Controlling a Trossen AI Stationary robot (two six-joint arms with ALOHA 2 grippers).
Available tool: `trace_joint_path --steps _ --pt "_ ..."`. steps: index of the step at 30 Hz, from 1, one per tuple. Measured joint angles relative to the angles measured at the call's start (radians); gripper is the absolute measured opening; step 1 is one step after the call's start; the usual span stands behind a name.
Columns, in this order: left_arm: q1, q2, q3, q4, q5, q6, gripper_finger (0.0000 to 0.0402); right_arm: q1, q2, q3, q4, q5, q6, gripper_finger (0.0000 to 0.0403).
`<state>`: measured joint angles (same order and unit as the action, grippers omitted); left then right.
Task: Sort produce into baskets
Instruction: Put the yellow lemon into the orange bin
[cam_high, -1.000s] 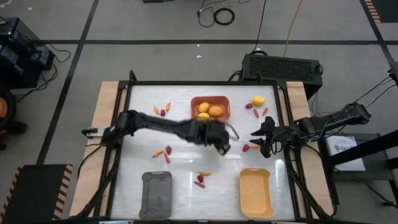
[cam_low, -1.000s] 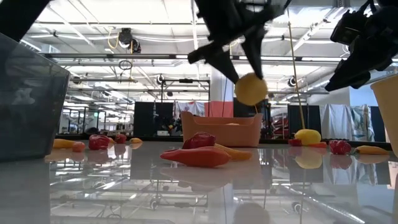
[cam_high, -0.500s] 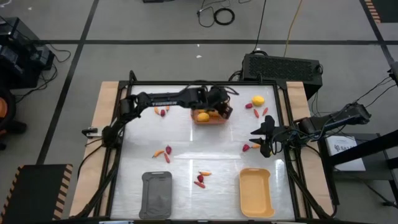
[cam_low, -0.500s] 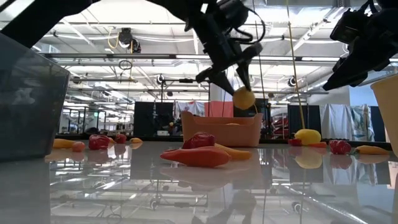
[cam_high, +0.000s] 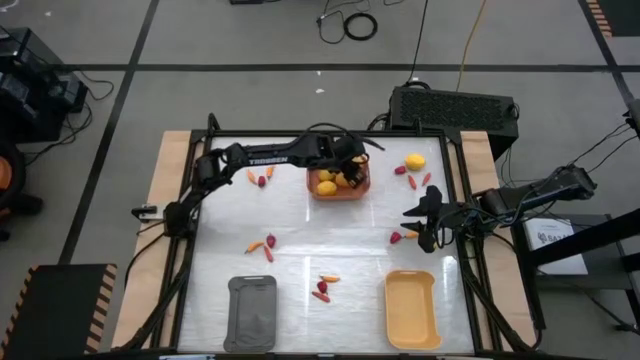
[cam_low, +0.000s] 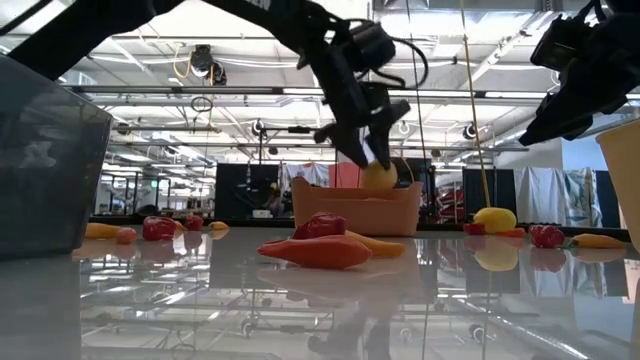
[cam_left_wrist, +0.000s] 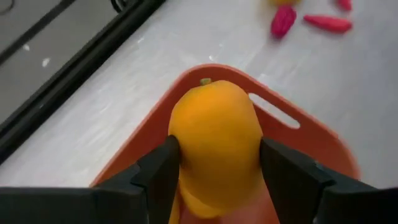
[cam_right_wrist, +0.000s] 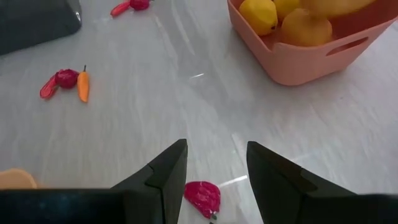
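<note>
The orange-brown basket (cam_high: 312, 190) stands near the table's far edge with yellow lemons (cam_high: 327, 187) in it. My left gripper (cam_high: 351, 172) reaches over it, shut on another yellow-orange lemon (cam_left_wrist: 214, 140), which in the low view (cam_low: 378, 177) hangs at the height of the basket's rim (cam_low: 300, 186). My right gripper (cam_high: 420, 222) waits open at the table's right side. In its wrist view the gripper (cam_right_wrist: 216, 167) hangs above a red berry (cam_right_wrist: 202, 198). My left gripper pinches the lemon's two opposite sides (cam_left_wrist: 180, 155) between its two fingers (cam_left_wrist: 283, 171). The fingers slant down from the table's left. The lemon is lifted, stem end (cam_left_wrist: 205, 81) pointing away from the gripper, over the basket's inside; whether it touches the lemons below I cannot tell.
The dark grey basket (cam_high: 252, 312) and the pale yellow basket (cam_high: 411, 308) stand at the near edge. Carrots and red berries lie scattered at the far left (cam_high: 262, 178), the left middle (cam_high: 262, 244), the near middle (cam_high: 324, 288) and the far right (cam_high: 408, 174), where a loose lemon (cam_high: 414, 161) also lies.
My left gripper has carried the lemon from above the table's middle toward the far edge, over the orange-brown basket. It has sunk a little and its wrist has rolled. The lemon now hangs at the basket's rim.
</note>
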<state>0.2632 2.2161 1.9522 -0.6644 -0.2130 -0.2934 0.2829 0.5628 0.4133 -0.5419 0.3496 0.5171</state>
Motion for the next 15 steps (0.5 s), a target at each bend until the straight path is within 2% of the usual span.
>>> trace_joint_path --steps 7,15 --pt "-0.001 0.0 0.0 0.027 -0.093 0.119 0.0214 0.0 0.0 0.0 0.009 0.046 0.028 0.0157" --pt "-0.012 0.014 0.0 0.016 -0.034 0.178 0.0214 0.0 0.0 0.0 0.018 0.046 0.047 0.0157"
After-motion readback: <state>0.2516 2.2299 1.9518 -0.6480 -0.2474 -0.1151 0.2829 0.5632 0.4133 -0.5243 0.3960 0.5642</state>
